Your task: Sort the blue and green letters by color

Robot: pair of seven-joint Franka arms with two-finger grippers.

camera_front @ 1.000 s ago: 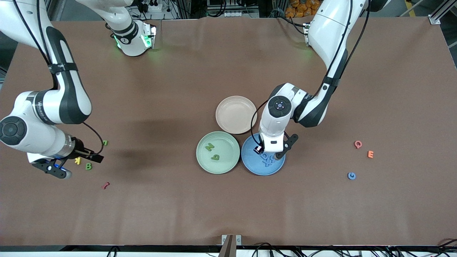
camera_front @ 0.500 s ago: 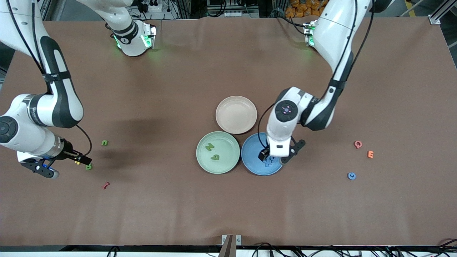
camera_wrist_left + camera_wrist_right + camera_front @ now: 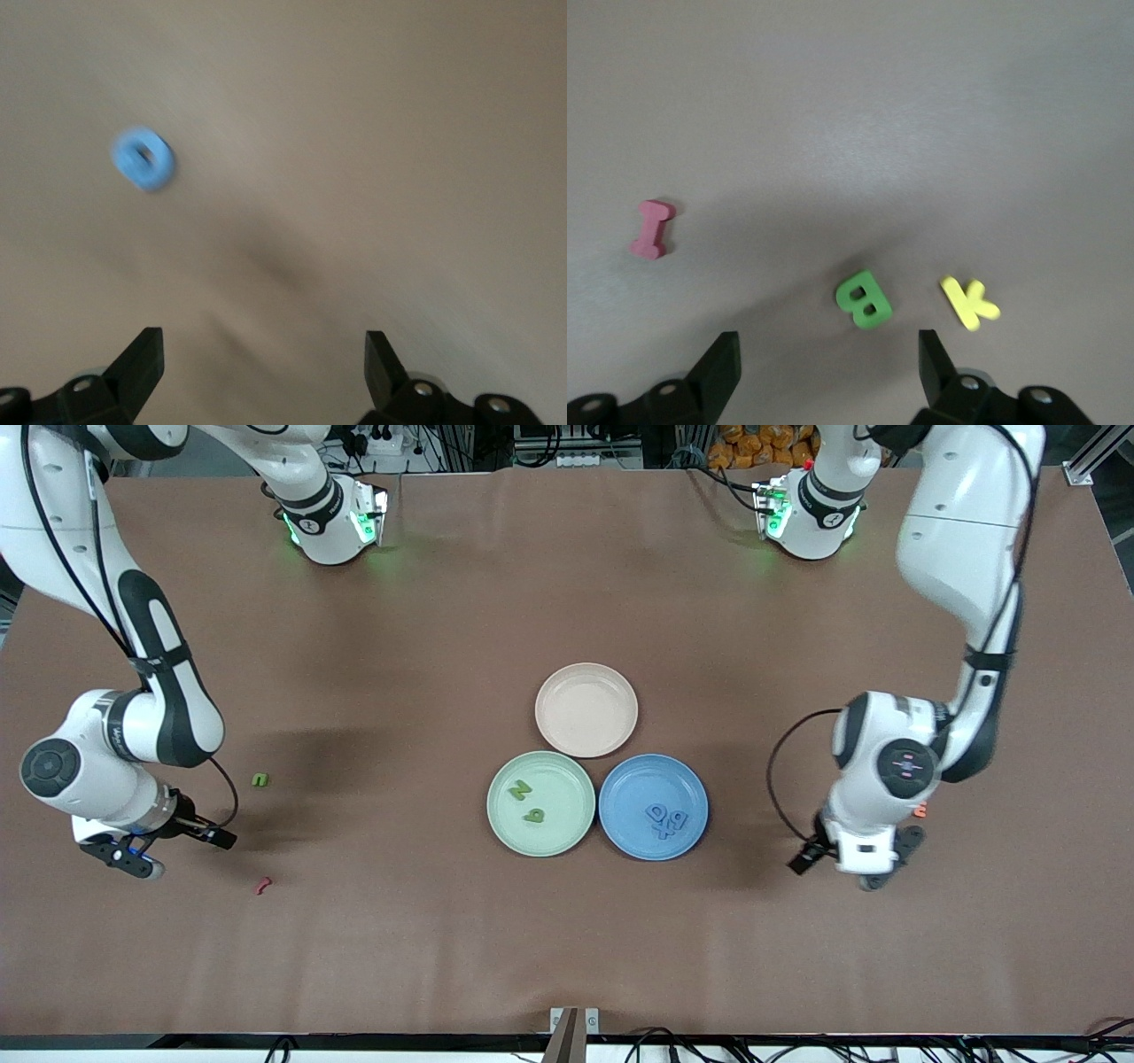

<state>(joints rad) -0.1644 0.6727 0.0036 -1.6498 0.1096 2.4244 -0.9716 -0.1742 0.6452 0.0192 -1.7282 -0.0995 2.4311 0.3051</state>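
My left gripper (image 3: pixel 866 866) is open and empty over the light blue O (image 3: pixel 143 160), which lies on the table ahead of its fingers and is hidden in the front view. The blue plate (image 3: pixel 625 828) holds the blue D, b and X (image 3: pixel 666 819). The green plate (image 3: pixel 567 828) holds the green N (image 3: pixel 520 789) and p (image 3: pixel 533 814). My right gripper (image 3: pixel 124 857) is open and empty above the green B (image 3: pixel 864 301). The green u (image 3: pixel 260 779) lies on the table near it.
An empty pink plate (image 3: pixel 586 708) touches both plates. The yellow K (image 3: pixel 970 303) lies beside the B. The dark red piece (image 3: pixel 262 885) lies nearer the front camera. The orange E (image 3: pixel 921 810) peeks out beside the left arm; the pink Q is hidden.
My left gripper has left the blue plate and swung toward the left arm's end of the table, over the O. My right gripper has shifted slightly and now covers the B and K in the front view.
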